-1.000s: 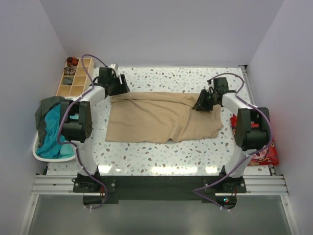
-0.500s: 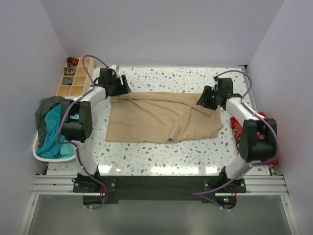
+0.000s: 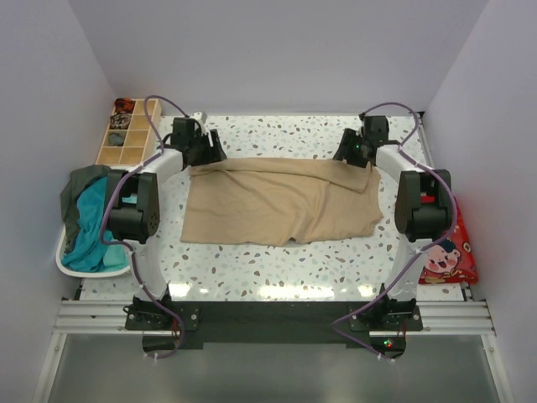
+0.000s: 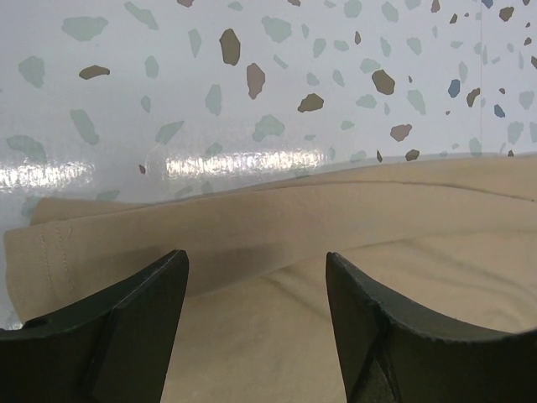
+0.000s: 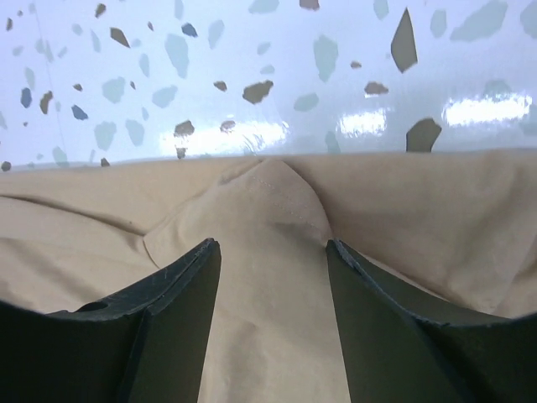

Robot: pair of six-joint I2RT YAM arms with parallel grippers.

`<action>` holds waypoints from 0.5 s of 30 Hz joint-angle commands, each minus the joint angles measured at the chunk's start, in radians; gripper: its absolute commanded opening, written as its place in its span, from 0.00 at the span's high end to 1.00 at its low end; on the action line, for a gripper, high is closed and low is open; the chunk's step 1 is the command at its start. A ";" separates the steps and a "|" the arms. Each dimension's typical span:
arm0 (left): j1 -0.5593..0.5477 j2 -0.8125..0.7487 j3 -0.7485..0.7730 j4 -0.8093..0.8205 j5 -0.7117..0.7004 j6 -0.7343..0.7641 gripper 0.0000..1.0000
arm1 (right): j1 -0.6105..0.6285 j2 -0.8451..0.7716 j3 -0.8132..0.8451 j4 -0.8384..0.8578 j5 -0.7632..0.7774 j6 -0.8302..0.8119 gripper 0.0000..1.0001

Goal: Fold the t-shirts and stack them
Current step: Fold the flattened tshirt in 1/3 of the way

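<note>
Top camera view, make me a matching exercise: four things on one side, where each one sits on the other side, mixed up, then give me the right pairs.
Things:
1. beige t-shirt
2. teal t-shirt
3. wooden compartment tray
4. red patterned bag

Places:
A. at the far left corner of the table
B. spread out in the middle of the table
C. at the table's right edge
D. in the white basket

Pairs: 1-B, 2-D, 3-A, 4-C.
</note>
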 commanded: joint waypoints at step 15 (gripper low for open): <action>-0.007 0.029 0.019 0.031 0.019 0.007 0.28 | 0.002 0.076 0.129 -0.092 -0.022 -0.098 0.43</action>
